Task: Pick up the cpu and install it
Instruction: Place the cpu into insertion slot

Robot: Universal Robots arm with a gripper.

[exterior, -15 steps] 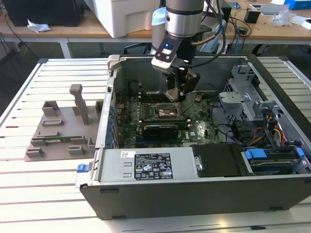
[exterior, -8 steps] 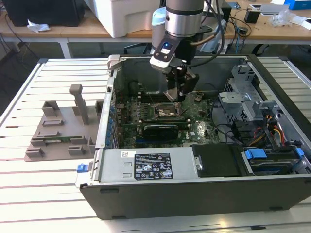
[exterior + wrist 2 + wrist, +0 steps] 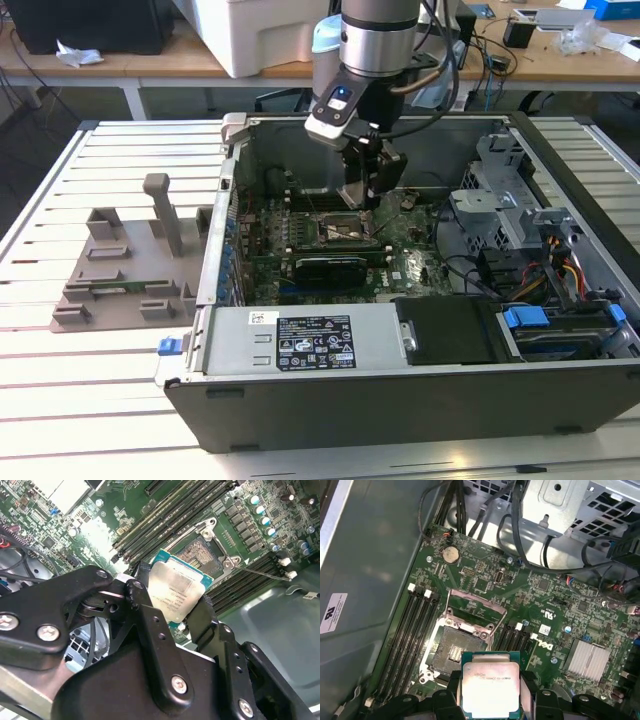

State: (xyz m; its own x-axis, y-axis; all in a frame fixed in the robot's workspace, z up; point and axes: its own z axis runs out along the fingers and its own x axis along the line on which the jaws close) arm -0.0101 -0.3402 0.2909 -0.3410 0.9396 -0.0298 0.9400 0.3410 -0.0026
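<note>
1. gripper state. the black two-finger gripper on the grey robot arm grips the small flat square cpu with the silvery-grey metal top. one finger presses on one edge of the chip and the other on the opposite edge. both wrist views show the hold, and in the first wrist view the cpu sits between the finger ends of the gripper.

2. cpu position. the chip is level, metal top facing the cameras, with its teal edge visible. it is held inside the open dark grey computer case, over the green motherboard and close to the square processor socket. it is not seated.

3. socket state. the socket is uncovered and its metal retaining frame is raised. black memory slots run alongside it.

4. layout in the exterior view, as a clock face centred on the socket:
- gripper: about 1 o'clock, just beside it.
- silver labelled power supply box: 6 o'clock.
- grey metal drive cage: 3 o'clock.
- grey moulded parts holder: 9 o'clock, outside the case, on the slatted aluminium table.
</note>
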